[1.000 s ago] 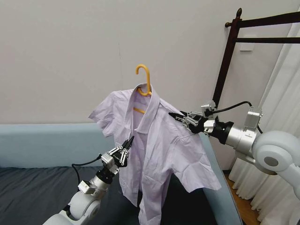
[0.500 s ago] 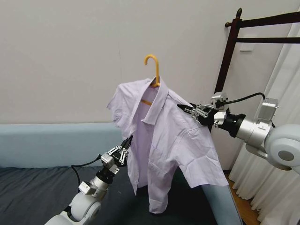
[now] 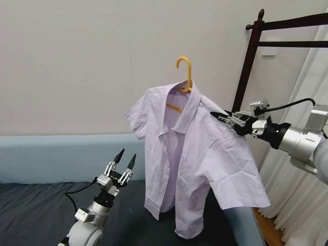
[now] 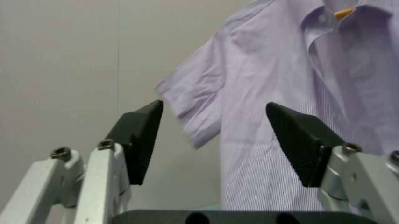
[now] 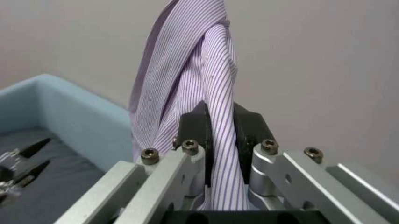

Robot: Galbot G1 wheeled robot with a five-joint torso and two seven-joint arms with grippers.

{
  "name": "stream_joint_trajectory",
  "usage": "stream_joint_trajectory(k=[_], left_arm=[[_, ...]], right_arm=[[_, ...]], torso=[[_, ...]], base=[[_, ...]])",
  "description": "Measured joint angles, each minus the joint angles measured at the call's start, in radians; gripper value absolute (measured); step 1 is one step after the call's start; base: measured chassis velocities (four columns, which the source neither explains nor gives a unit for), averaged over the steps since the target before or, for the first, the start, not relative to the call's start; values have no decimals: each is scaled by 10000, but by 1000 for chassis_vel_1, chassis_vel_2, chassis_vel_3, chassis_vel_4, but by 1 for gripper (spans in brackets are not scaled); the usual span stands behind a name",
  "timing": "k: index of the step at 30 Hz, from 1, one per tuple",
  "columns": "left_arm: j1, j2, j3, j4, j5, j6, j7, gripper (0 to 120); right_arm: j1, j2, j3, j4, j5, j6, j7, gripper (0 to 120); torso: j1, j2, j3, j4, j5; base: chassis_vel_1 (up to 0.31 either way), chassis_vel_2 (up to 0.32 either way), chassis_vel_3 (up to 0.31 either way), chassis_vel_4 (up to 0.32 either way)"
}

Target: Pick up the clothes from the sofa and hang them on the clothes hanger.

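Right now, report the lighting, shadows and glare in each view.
Head view: soft, even light; the shirt throws no hard shadow on the wall. Left wrist view: the open left gripper shows dark pads against the pale wall, with no glare. Right wrist view: the right gripper, shut on the shirt, has a mild sheen on its metal; the fabric folds are shaded.

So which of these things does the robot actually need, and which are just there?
In the job: shirt, hanger, wooden rack, sofa, right gripper clamped on the shirt's shoulder, left gripper open over the sofa.
Just there: curtain, wall.
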Motion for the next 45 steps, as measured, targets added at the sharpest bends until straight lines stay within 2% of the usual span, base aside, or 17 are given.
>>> stream_joint_trajectory(k=[1, 2, 5, 6, 8, 10, 19, 27, 30, 31, 36, 39, 40, 43, 45], left_arm=[[0, 0, 0, 0, 0, 0, 0, 70], [98, -106, -58, 85, -1, 53, -162, 78], [430, -564, -149, 254, 49, 146, -401, 91], [430, -564, -149, 254, 49, 146, -401, 91], [674, -754, -187, 235, 151, 150, -485, 98], [834, -746, -215, 210, 166, 132, -515, 100], [1026, -642, -421, 242, 182, 0, -700, 100], [1322, -713, -735, 188, 186, -195, -739, 100], [1308, -691, -752, 180, 183, -197, -749, 100], [1253, -729, -754, 104, 186, -184, -772, 100], [1329, -746, -793, 21, 215, -171, -779, 100], [1382, -639, -948, 80, 203, -171, -790, 100], [1382, -639, -948, 80, 203, -171, -790, 100], [1366, -578, -1014, 211, 194, -168, -804, 100], [1362, -602, -1013, 218, 196, -161, -806, 100]], right_arm=[[0, 0, 0, 0, 0, 0, 0, 7], [-117, -176, 483, 41, 139, -231, 357, 7], [-370, -428, 1623, 368, 469, -1070, 1917, 7], [-370, -428, 1623, 368, 469, -1070, 1917, 7], [-510, -519, 2197, 626, 804, -1657, 3554, 7], [-623, -528, 2627, 750, 882, -2172, 4538, 7], [-714, -521, 3895, 633, 747, -3534, 5520, 7], [-883, -352, 4666, 437, -176, -3792, 5741, 7], [-868, -343, 4499, 281, -697, -3791, 5626, 7], [-773, -96, 3804, -26, -1577, -3784, 5479, 7], [-500, 521, 2810, -902, -2995, -3446, 5093, 7], [-147, 926, 2132, -1852, -3958, -2614, 4761, 7], [-147, 926, 2132, -1852, -3958, -2614, 4761, 7], [471, 1431, 1209, -3050, -4717, -1440, 4619, 7], [754, 1592, 877, -3380, -4858, -1203, 4616, 7]], torso=[[0, 0, 0, 0, 0], [0, 0, 1, -1, -1], [0, 0, 0, -2, -1], [0, 0, 0, -2, -1], [0, 0, 0, -1, -3], [0, 0, 0, -2, -1], [0, 0, 1, -1, -1], [0, 0, 1, -1, -2], [-1, 0, 0, -2, -3], [0, 1, 0, -2, -3], [0, -1, 2, -1, 1], [0, 0, 1, 0, -1], [0, 0, 1, 0, -1], [1, -1, 2, -1, 1], [1, -1, 3, 0, 1]], base=[[0, 0, 0, 0], [0, 0, 0, 0], [0, 0, 0, 0], [0, 0, 0, 0], [0, 0, 0, 0], [0, 0, 0, 0], [0, 0, 0, 0], [0, 0, 0, 0], [0, 0, 0, 0], [0, 0, 0, 0], [0, 0, 0, 0], [0, 0, 0, 0], [0, 0, 0, 0], [0, 0, 0, 0], [0, 0, 0, 0]])
